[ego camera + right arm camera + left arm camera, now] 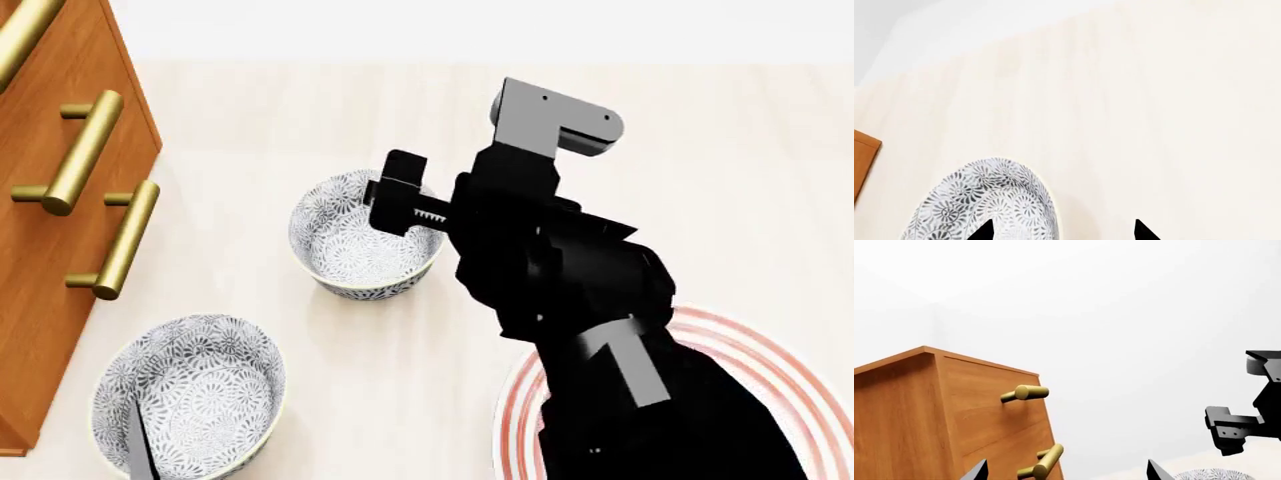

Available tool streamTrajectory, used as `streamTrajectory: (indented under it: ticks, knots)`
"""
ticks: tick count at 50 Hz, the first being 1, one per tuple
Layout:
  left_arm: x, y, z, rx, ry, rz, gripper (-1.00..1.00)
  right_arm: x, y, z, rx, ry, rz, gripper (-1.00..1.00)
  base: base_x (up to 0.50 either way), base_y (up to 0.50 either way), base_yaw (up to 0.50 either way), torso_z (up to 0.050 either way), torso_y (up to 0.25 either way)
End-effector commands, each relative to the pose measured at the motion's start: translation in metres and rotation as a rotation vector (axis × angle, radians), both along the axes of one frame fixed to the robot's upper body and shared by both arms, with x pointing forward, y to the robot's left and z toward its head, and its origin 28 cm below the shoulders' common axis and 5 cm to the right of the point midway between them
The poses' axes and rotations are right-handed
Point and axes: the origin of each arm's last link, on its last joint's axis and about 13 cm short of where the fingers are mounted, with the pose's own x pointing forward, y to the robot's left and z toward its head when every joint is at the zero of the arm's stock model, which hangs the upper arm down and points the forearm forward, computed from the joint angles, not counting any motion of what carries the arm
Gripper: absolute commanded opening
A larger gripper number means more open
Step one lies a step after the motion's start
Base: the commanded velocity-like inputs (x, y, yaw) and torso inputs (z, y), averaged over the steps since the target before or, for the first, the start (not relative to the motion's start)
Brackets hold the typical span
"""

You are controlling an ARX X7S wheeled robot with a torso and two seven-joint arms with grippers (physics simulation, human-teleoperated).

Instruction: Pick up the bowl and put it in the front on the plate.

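Observation:
Two patterned bowls show in the head view. The farther bowl (363,245) sits mid-table, and my right gripper (1062,231) hangs open at its right rim. In the right wrist view one fingertip (983,231) is over the bowl (984,200) and the other is over bare table, so the jaws straddle the rim. The plate (787,385), white with red rings, lies at the near right, mostly hidden under my right arm (561,270). My left gripper (1066,472) is open and empty, facing the wooden dresser.
A second, identical bowl (187,395) sits near left, with a left fingertip (140,450) over it. The dresser (54,200) with brass handles (83,152) stands along the left. In the left wrist view the dresser (934,410) is close, and a bowl rim (1214,474) shows below the right arm.

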Motion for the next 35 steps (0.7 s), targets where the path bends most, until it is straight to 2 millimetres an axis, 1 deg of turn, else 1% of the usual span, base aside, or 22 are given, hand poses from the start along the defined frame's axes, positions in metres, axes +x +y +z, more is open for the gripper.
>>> streamTrajectory:
  ticks: [1, 35]
  knots:
    - [0.0006, 0.0002, -0.0003, 0.007, 0.0, 0.001, 1.0, -0.0017, 0.0073, -0.0041, -0.002, -0.001, 0.032, 1.0, 0.0, 0.0, 0.0, 0.0, 0.0]
    - [0.0005, -0.0006, -0.0023, 0.012, 0.013, -0.011, 1.0, -0.0053, 0.0149, -0.0125, 0.021, 0.027, 0.046, 1.0, 0.0, 0.0, 0.0, 0.0, 0.0]
